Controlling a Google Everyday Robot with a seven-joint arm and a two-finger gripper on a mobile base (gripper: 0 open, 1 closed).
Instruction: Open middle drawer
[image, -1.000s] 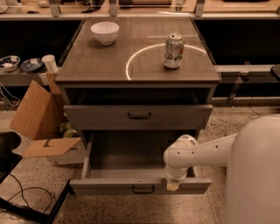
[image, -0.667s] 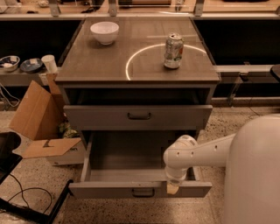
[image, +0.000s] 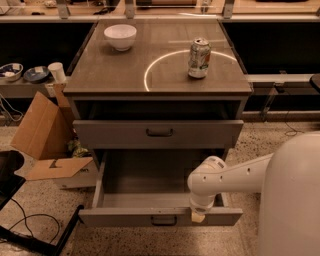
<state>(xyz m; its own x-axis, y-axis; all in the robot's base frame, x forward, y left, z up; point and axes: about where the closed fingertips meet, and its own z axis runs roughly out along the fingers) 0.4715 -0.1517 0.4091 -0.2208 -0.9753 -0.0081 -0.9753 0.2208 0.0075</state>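
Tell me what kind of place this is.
Likely a robot test lab or workshop, not a home: grey metal drawer cabinet on speckled floor, opened cardboard box and loose cables beside it. The gripper sits at the front edge of the pulled-out middle drawer.

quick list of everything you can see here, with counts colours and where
cabinet: 1, grey with brown top, centre
bowl: 1, white, back left of the cabinet top
can: 1, silver and green, upright, right side of the top
upper drawer: 1, grey, tall front, partly pulled out
middle drawer: 1, grey, pulled well out, nothing visible inside
cardboard box: 1, brown, floor left of the cabinet
cup: 1, white, low shelf at left
arm: 1, white, reaching in from the lower right
gripper: 1, at the middle drawer's front wall, right of its handle
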